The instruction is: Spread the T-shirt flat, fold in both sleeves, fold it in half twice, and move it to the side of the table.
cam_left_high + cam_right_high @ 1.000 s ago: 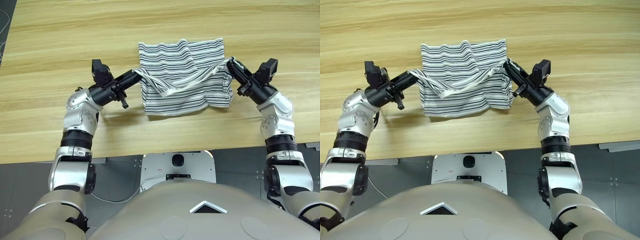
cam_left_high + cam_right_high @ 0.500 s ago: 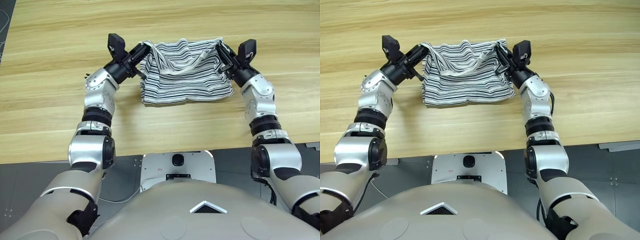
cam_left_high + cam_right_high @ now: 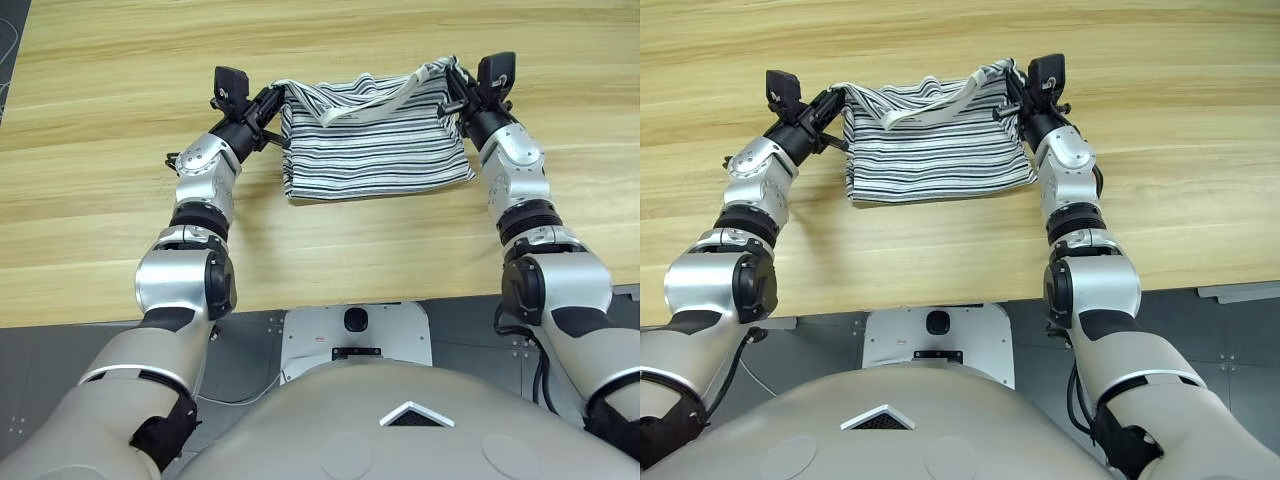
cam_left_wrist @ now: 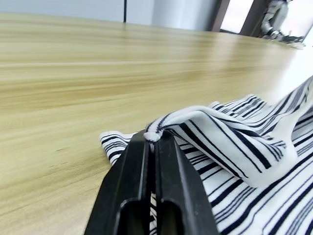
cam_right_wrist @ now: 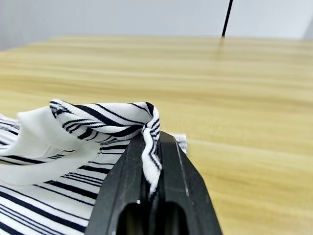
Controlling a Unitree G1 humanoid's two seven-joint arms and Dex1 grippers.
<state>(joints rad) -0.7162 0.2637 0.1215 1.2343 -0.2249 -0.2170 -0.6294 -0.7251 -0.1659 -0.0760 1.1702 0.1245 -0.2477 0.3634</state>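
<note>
left gripper (image 3: 277,100) is clamped on the far left corner of the t-shirt (image 3: 375,140), a fold of striped cloth nipped between its closed fingers, and my right gripper (image 3: 456,86) is pinched the same way on the far right corner. the shirt lies on the table (image 3: 120,60) between them as a squarish striped pad. its near edge is flat and its far edge is raised a little where i hold it, with a pale band sagging loose along that edge. i judge this to be one of the half folds, the top layer not yet laid down. the danger is in letting go: if one corner drops first, or lands off the layer beneath, the fold comes out skewed. the slack band may also bunch, and any outward tug could drag the whole shirt across the smooth wood.
</note>
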